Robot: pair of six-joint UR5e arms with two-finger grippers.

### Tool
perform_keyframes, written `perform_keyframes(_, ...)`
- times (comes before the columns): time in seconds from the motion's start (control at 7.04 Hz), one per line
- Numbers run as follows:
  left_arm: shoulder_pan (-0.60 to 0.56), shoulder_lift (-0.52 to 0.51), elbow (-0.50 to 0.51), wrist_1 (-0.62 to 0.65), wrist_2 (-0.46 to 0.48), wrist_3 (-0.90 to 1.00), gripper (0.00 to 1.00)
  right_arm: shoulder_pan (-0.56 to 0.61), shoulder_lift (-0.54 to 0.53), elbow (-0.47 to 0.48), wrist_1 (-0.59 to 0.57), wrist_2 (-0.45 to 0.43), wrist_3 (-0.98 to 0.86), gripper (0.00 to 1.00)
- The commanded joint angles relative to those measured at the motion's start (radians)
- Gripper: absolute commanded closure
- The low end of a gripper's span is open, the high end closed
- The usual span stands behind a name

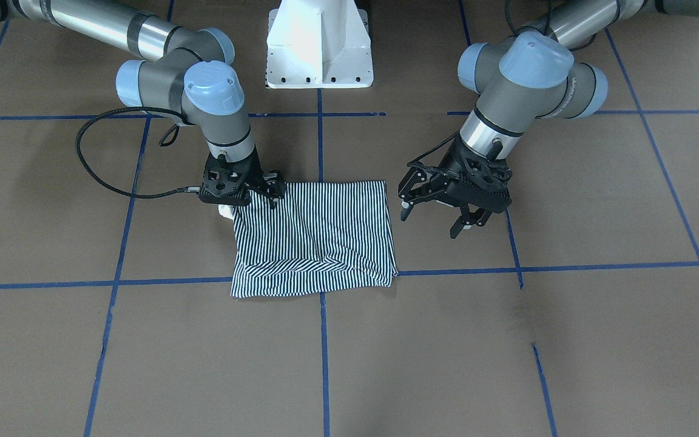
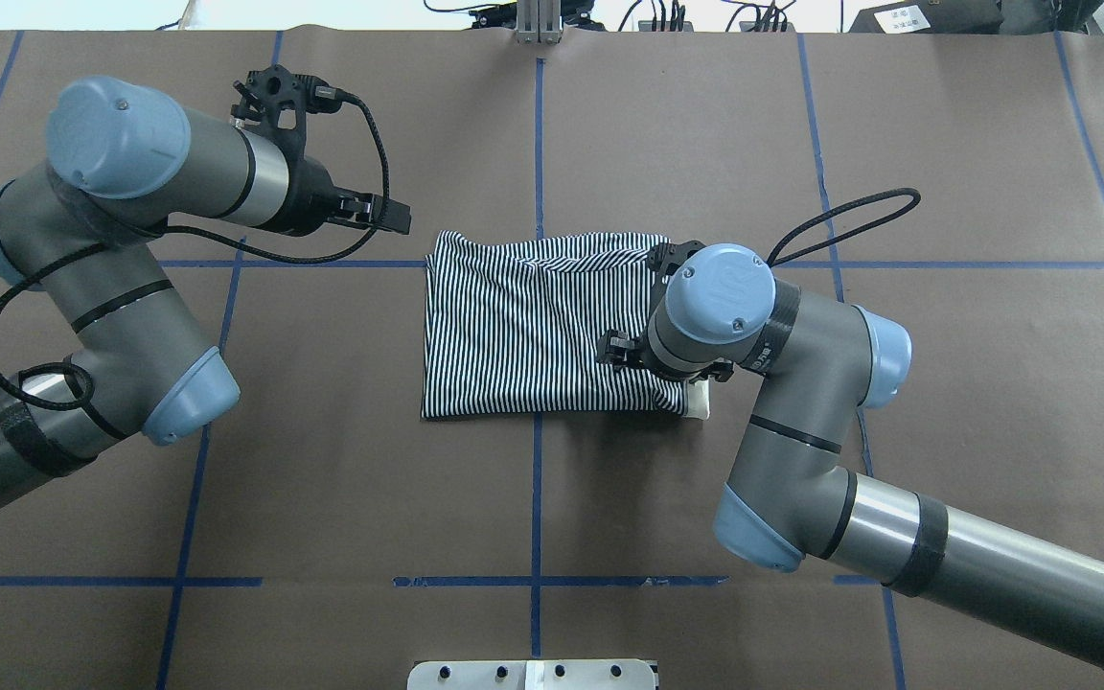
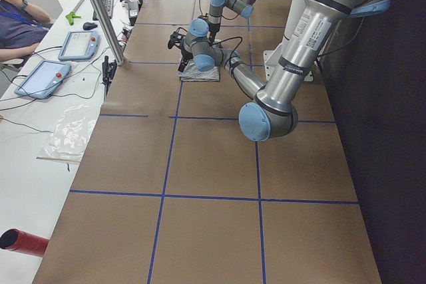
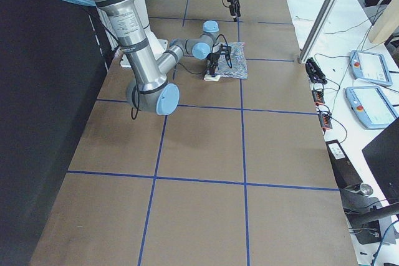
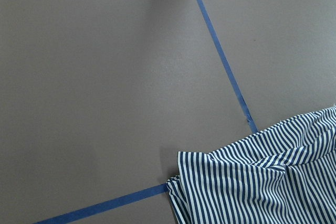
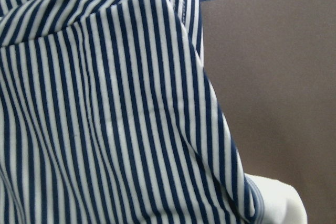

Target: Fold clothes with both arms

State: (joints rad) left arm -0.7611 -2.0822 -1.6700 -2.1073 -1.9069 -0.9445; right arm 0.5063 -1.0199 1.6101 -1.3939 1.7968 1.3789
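Note:
The striped polo shirt [image 1: 316,237] lies folded into a rough rectangle on the brown table, and it also shows in the overhead view [image 2: 533,335]. A bit of cream collar [image 1: 226,211] sticks out at one corner. My right gripper [image 1: 269,190] is just above that corner, open and not holding the striped cloth. In the overhead view the right wrist [image 2: 715,307] hides its fingers. My left gripper [image 1: 431,220] is open and empty, held above the table just beside the shirt's opposite edge. The left wrist view shows the shirt's corner [image 5: 262,187].
Blue tape lines [image 1: 322,340] divide the brown table [image 1: 507,352] into squares. The white pedestal base [image 1: 319,45] stands at the robot's side. Tablets and cables [image 3: 60,64] lie on a side bench beyond the far edge.

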Motion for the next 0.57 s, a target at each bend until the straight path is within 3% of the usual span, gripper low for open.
perform_keyframes(0.0,-0.003,0.001,-0.002,0.003,0.0,0.007,0.0,0.0,0.012,-0.006,0.0,-0.008,0.005,0.0)
perform_keyframes(0.43,-0.003,-0.001,-0.011,0.056,-0.004,0.013,0.0,0.099,0.014,0.072,-0.084,0.08,-0.02,0.0)
